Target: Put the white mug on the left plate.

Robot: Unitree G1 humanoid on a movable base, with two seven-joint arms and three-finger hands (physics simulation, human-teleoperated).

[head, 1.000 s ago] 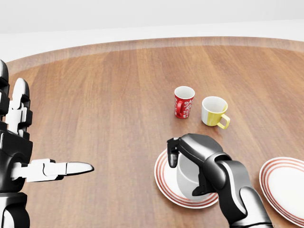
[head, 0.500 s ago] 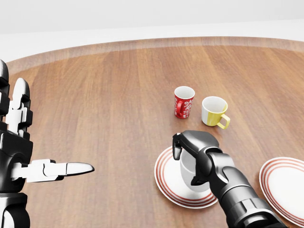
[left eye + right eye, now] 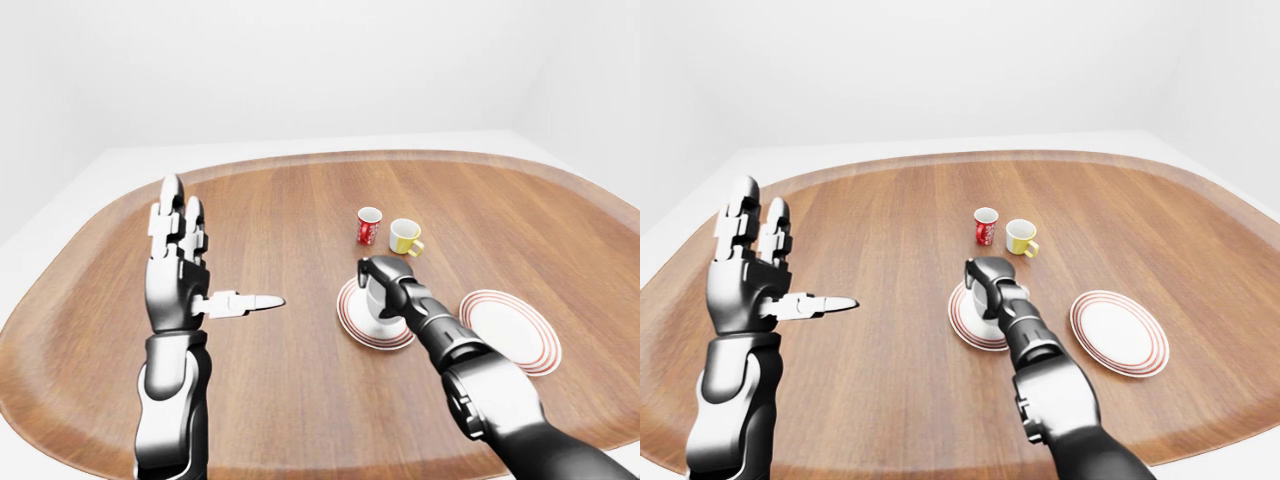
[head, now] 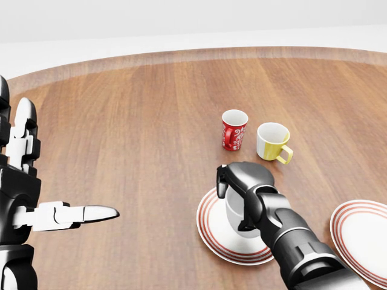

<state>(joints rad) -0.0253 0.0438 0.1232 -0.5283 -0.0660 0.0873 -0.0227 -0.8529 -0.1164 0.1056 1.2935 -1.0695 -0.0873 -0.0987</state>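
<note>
No readable text, brand, number or sign appears anywhere. The red mug (image 4: 233,129) on the table (image 4: 121,121) carries a white pattern, too small to tell whether it is lettering.

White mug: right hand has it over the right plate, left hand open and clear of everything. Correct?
Not quite. The right hand has the white mug over the left plate, as the head view shows; the right plate holds nothing. The rest stands: the left hand is open and touches nothing.

Three mugs (image 4: 234,129) (one white), two plates (image 4: 208,232).
</note>
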